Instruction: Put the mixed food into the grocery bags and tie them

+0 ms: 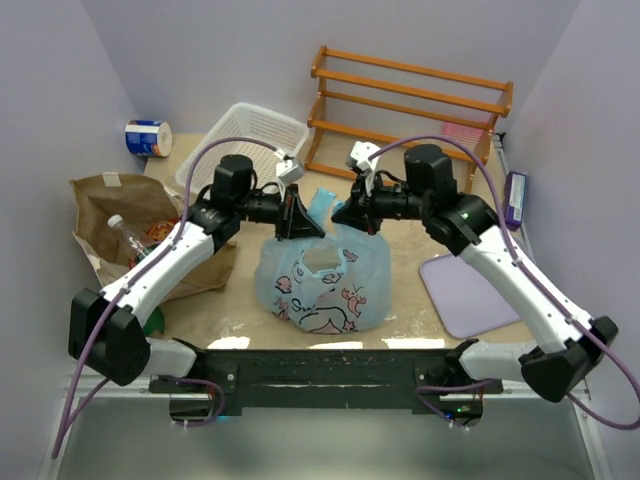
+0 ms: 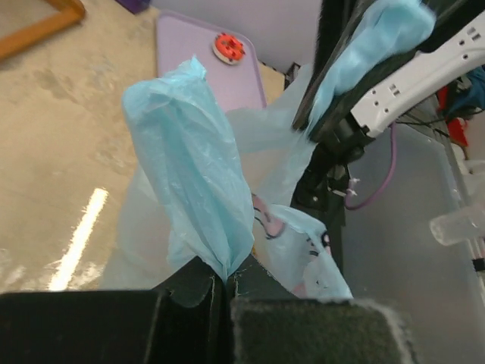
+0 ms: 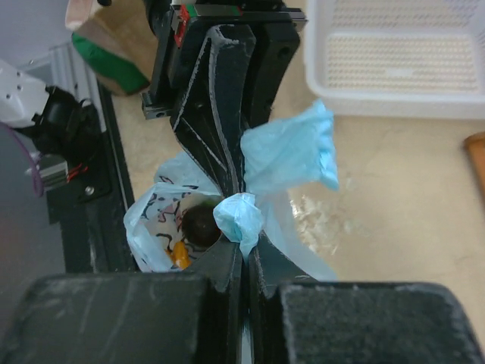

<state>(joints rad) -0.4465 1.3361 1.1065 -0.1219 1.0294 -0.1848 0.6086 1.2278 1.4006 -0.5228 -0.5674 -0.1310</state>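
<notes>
- The left gripper (image 2: pixel 227 274) is pressed together on one handle (image 2: pixel 193 159) of the light blue plastic bag (image 1: pixel 322 285). The film is gathered into a crumpled strip that rises from between the jaws.
- The right gripper (image 3: pixel 244 256) is likewise closed. The other handle (image 3: pixel 239 216) is pinched between its jaws, and a small bunched knob of film is left showing at the tips.
- The two grippers are held tip to tip just above the bag mouth (whether the fingers touch cannot be told from the overhead view).
- The light blue plastic bag is stood on the table (image 1: pixel 240 312) at centre, between the two arms. Its mouth is held open between the two handles.
- Inside the bag, a dark round item (image 3: pixel 198 224) and an orange piece (image 3: pixel 179 255) are seen through the mouth in the right wrist view.
- The brown paper bag (image 1: pixel 125 200) is laid at the left side of the table, partly covered by the left arm. A clear bottle (image 1: pixel 122 232) is seen at its opening.
- A white mesh basket (image 1: pixel 250 135) and a wooden rack (image 1: pixel 410 95) are placed behind the grippers. A blue-and-white can (image 1: pixel 148 137) is laid in the far left corner, and a purple board (image 1: pixel 470 295) lies to the right, apart from the bag.
</notes>
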